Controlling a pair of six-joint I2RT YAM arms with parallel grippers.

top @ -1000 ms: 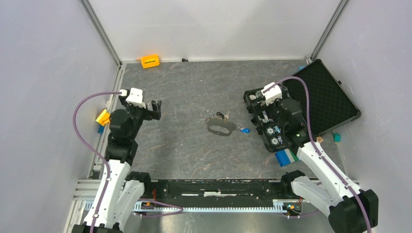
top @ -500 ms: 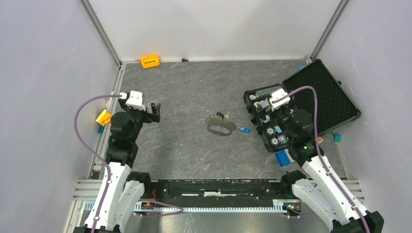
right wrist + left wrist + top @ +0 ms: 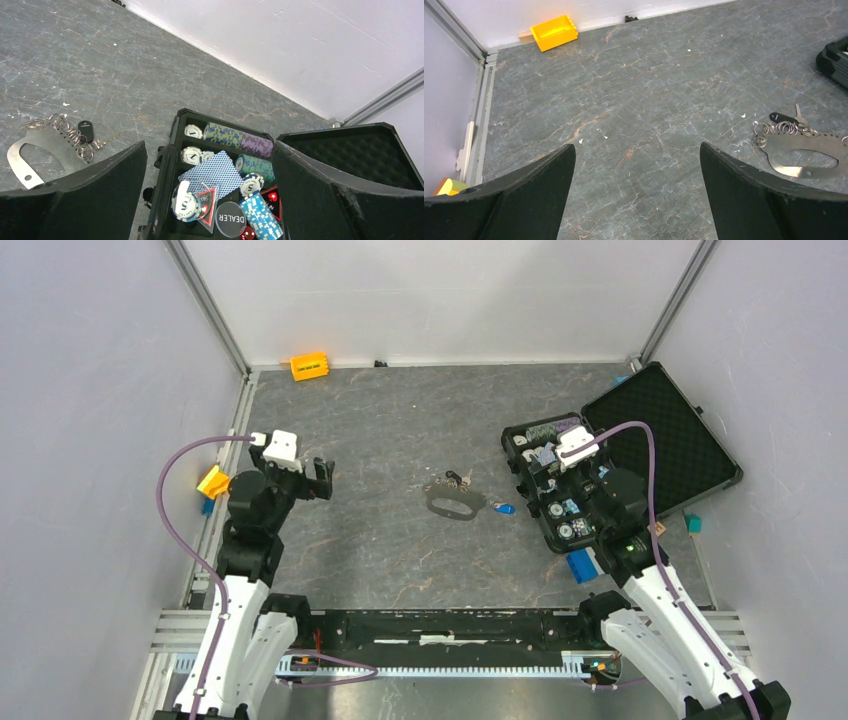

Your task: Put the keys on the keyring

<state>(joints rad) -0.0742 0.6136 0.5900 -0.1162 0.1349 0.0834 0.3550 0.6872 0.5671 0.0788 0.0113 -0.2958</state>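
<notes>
The grey D-shaped keyring (image 3: 453, 505) lies flat at the middle of the table, with small wire rings at its far edge. It also shows in the left wrist view (image 3: 806, 155) and the right wrist view (image 3: 30, 155). The black-headed key (image 3: 455, 480) lies by those rings, and shows in both wrist views (image 3: 783, 117) (image 3: 86, 131). The blue-tagged key (image 3: 506, 508) lies just right of the keyring. My left gripper (image 3: 318, 475) (image 3: 636, 147) is open and empty, well left of the keyring. My right gripper (image 3: 548, 478) (image 3: 209, 145) is open and empty above the case.
An open black case (image 3: 548, 538) (image 3: 167, 165) of poker chips and cards stands right of the keys, its lid (image 3: 670, 440) laid back. A blue-and-white block (image 3: 588, 562) sits at its near side. An orange block (image 3: 309, 366) (image 3: 554, 32) lies by the back wall, a yellow piece (image 3: 212, 481) on the left rail.
My right arm has drawn back to the right and nearer over the case. My left gripper has shifted slightly nearer. The keyring and keys have not moved.
</notes>
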